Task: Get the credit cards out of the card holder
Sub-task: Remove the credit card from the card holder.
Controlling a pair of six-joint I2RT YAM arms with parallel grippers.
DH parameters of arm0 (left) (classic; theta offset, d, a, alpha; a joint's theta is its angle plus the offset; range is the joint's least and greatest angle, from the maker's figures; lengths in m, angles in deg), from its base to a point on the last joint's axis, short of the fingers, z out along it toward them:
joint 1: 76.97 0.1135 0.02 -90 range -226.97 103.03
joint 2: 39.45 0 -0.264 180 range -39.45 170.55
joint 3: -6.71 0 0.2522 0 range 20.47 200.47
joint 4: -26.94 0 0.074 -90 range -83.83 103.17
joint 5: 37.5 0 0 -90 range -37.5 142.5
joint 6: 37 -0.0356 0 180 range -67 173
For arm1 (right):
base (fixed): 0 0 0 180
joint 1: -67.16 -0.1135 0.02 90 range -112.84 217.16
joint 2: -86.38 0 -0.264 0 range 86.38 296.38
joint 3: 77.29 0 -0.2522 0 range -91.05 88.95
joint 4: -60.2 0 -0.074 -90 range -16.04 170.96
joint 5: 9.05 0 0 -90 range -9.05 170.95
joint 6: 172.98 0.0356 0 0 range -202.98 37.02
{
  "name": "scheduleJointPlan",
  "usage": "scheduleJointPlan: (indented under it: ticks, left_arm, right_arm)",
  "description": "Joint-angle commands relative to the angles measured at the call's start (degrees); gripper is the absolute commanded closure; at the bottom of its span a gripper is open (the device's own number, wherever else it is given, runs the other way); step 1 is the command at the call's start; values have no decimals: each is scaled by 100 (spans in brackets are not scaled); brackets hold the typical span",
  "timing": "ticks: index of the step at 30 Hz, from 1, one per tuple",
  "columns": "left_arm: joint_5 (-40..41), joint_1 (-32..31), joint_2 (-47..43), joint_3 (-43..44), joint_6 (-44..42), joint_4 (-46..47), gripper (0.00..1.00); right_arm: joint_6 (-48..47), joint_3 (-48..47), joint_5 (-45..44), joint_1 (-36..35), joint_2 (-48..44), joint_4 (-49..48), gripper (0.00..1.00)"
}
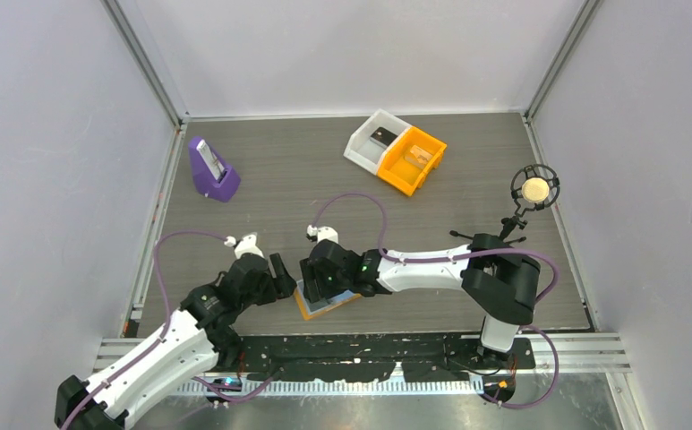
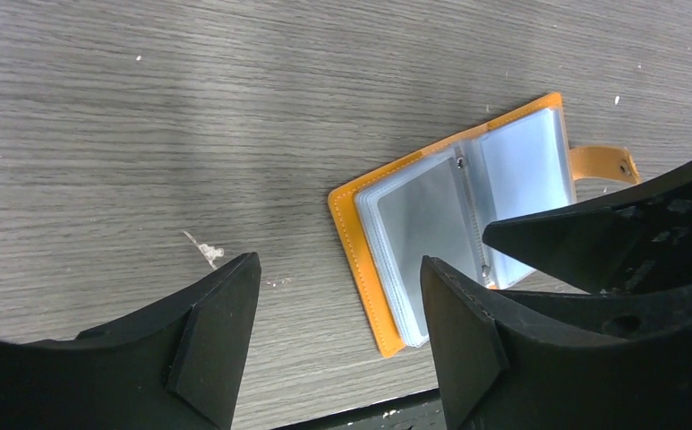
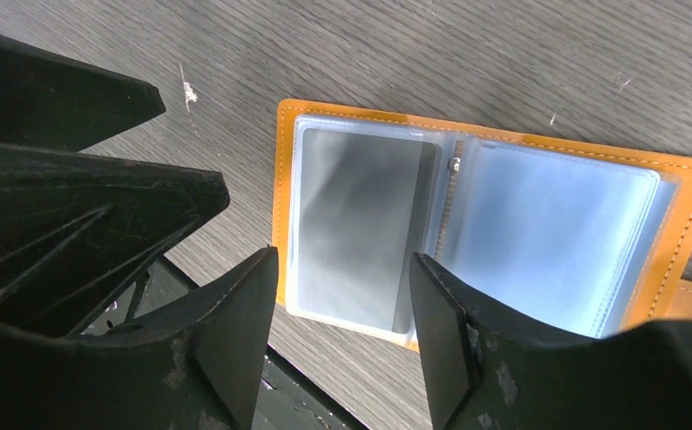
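The orange card holder (image 1: 307, 309) lies open like a book on the table near its front edge, mostly hidden under my right gripper in the top view. It shows in the left wrist view (image 2: 356, 251) and in the right wrist view (image 3: 682, 233), with clear light blue sleeves. A grey card (image 3: 360, 224) sits in the left sleeve. My right gripper (image 3: 342, 340) is open just above the holder's near edge. My left gripper (image 2: 337, 345) is open and empty just left of the holder. The holder's strap (image 2: 603, 164) sticks out to the right.
A white bin (image 1: 374, 139) and an orange bin (image 1: 412, 159) stand together at the back. A purple stand (image 1: 211, 170) holding a flat object is at the back left. A microphone (image 1: 533, 189) stands at the right. The black table edge (image 2: 369, 417) runs just below the holder.
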Motion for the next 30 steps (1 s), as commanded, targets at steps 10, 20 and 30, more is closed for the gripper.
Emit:
scheduleJointPlan:
  ticks: [10, 20, 30]
  left_arm:
    - [994, -6, -561, 211, 100, -618, 30]
    - [914, -6, -675, 175, 157, -673, 31]
    - [731, -5, -705, 104, 140, -547, 31]
  right_arm:
    - [-49, -310, -312, -144, -33, 249, 32]
    - [-212, -929, -854, -343, 451, 955, 28]
    - [-365, -1027, -951, -366, 677, 1071, 33]
